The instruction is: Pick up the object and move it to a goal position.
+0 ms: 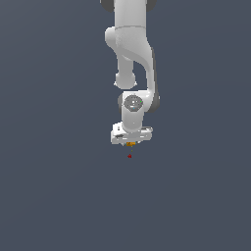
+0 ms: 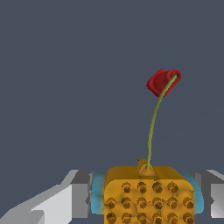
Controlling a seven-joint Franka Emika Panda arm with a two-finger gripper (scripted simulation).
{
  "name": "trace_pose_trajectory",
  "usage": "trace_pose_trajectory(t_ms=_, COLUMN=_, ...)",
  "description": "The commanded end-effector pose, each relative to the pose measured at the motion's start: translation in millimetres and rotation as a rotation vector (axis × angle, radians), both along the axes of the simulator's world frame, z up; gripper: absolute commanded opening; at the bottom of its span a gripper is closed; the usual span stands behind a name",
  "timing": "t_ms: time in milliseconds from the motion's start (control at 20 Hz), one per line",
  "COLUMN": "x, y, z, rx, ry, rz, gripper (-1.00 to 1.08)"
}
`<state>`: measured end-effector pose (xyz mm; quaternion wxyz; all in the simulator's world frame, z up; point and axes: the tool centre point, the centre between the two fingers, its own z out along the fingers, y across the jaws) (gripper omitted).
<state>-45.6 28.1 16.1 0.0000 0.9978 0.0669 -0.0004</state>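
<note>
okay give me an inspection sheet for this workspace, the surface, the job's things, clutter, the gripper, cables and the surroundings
Surface: uniform dark grey-blue ground, no markings seen.
Job's things: orange-yellow block with dark studs, sitting between the fingers; a thin green stem rises from it to a red tip. The red tip lies just below the block in the exterior view, joined to it by the stem.
Clutter: nothing seen.
Gripper: gripper at the block, blue pads against its two sides.
Cables: nothing seen.
Surroundings: white arm only; plain background.
</note>
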Motion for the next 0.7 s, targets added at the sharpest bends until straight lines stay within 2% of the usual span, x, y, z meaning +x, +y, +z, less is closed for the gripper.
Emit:
trace_pose_trajectory(t_ms=0, x=1, y=1, z=-1, rx=0.0, ry=-0.001, rz=0.002, gripper=-1.0)
trace_pose_trajectory(t_ms=650, x=3, y=-5, z=11, rx=0.0, ry=-0.001, rz=0.0, gripper=-1.0)
